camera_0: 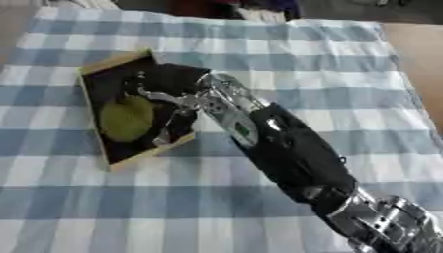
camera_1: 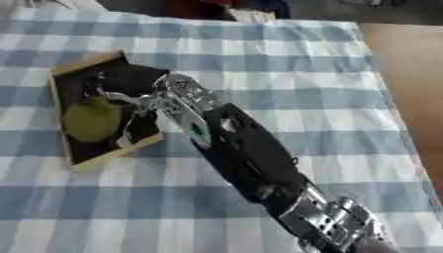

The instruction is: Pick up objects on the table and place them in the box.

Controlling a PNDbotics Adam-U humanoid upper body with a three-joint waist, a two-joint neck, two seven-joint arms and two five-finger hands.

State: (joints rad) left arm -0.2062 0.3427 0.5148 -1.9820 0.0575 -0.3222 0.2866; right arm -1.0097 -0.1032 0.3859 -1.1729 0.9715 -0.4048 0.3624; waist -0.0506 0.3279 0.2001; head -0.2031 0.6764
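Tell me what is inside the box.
The box holds a round green object on its dark floor. The right hand reaches in beside it, hiding the part of the floor beneath it.

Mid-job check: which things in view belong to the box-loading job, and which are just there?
Job:
- shallow wooden-rimmed box with dark inside
- round olive-green object lying in the box
- right hand, over the box at the green object

Just there:
- blue and white checked tablecloth
- bare wooden tabletop at the right edge
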